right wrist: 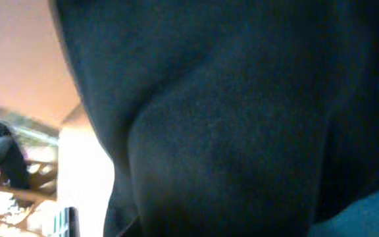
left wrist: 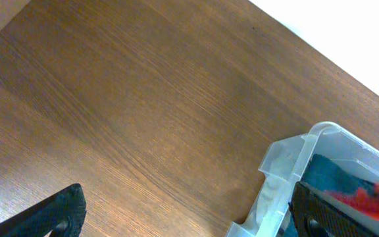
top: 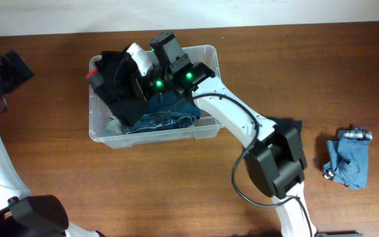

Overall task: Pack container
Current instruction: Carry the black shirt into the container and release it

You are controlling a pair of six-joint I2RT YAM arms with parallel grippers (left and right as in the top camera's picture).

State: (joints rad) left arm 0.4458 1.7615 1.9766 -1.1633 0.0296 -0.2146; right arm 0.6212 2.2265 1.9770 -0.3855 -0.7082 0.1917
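The clear plastic container [top: 176, 135] stands left of the table's middle. It holds blue denim, and above it are a black garment [top: 120, 89] and something red [top: 95, 74]. My right gripper [top: 143, 71] reaches over the container from the right, with its fingers buried in the black garment. The right wrist view is filled with this dark cloth [right wrist: 242, 118], so its fingers are hidden. My left gripper [left wrist: 189, 210] is open and empty over bare wood. It is left of the container's corner [left wrist: 288, 164], and it shows at the far left in the overhead view [top: 8, 69].
A folded blue cloth [top: 349, 157] lies on the wooden table at the far right. The table's far edge meets a white surface [left wrist: 347, 39] behind the container.
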